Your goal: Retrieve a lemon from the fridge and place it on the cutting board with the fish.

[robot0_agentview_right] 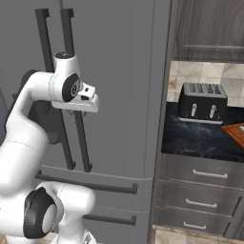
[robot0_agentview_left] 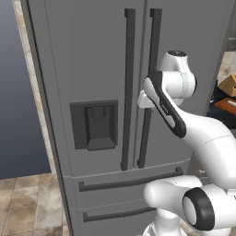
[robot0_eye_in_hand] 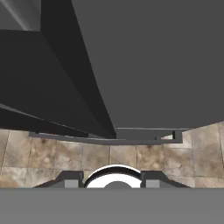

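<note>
In front of the closed fridge [robot0_agentview_left: 92,69], the hand [robot0_agentview_right: 85,106] hovers short of the right door's long dark vertical handle [robot0_agentview_left: 153,41], about halfway up it. Its jaws are partly open, and the handle lies beyond them, with nothing between the fingers. In the hand view, two dark fingertips [robot0_eye_in_hand: 70,179] rise at the bottom edge, with the dark handle running away above them and the grey door face beside it.

Left of the hand stands the left door's matching handle [robot0_agentview_left: 129,87], just beside the one near the hand. Farther left is the dark dispenser panel [robot0_agentview_left: 94,124], set into the left door. Below the hand, two lower drawers [robot0_agentview_left: 124,184] carry horizontal dark handles.

Right of the hand, past the fridge's edge, a dark bench [robot0_agentview_right: 200,138] holds a black toaster [robot0_agentview_right: 202,102]. At the far right edge of that bench, a corner of the reddish-brown cutting board [robot0_agentview_right: 235,132] shows, well apart from the hand. Grey drawers [robot0_agentview_right: 202,190] sit beneath the bench. Both fridge doors are shut.
</note>
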Controlling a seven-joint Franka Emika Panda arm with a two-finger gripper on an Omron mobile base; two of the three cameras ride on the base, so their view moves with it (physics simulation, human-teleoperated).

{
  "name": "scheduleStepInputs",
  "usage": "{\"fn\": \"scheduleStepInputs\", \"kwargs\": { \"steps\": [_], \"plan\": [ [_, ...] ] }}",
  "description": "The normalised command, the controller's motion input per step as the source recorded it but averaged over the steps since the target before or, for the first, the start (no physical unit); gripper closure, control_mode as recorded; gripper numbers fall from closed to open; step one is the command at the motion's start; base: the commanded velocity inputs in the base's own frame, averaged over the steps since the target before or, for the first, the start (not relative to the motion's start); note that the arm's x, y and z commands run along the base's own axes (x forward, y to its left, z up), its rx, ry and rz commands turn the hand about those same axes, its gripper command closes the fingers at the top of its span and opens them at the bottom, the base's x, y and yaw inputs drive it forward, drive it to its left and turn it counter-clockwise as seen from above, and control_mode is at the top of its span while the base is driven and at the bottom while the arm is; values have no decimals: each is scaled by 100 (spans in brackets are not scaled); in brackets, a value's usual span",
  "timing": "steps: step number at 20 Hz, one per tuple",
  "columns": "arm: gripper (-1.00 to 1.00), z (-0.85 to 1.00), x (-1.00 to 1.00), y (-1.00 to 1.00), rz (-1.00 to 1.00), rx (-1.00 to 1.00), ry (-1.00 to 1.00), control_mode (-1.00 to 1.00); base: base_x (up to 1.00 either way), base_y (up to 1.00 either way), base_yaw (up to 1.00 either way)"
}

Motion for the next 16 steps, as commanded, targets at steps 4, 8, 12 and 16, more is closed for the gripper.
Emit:
{"fn": "scheduleStepInputs", "kwargs": {
  "steps": [4, 8, 12, 16],
  "plan": [
    [-100, 0, 0, 0, 0, 0, 0, 100, -4, 0, 0],
    [-100, 0, 0, 0, 0, 0, 0, 100, -23, 0, 0],
    [-100, 0, 0, 0, 0, 0, 0, 100, -21, 7, -2],
    [-100, 0, 0, 0, 0, 0, 0, 100, -30, 17, -7]
  ]
}}
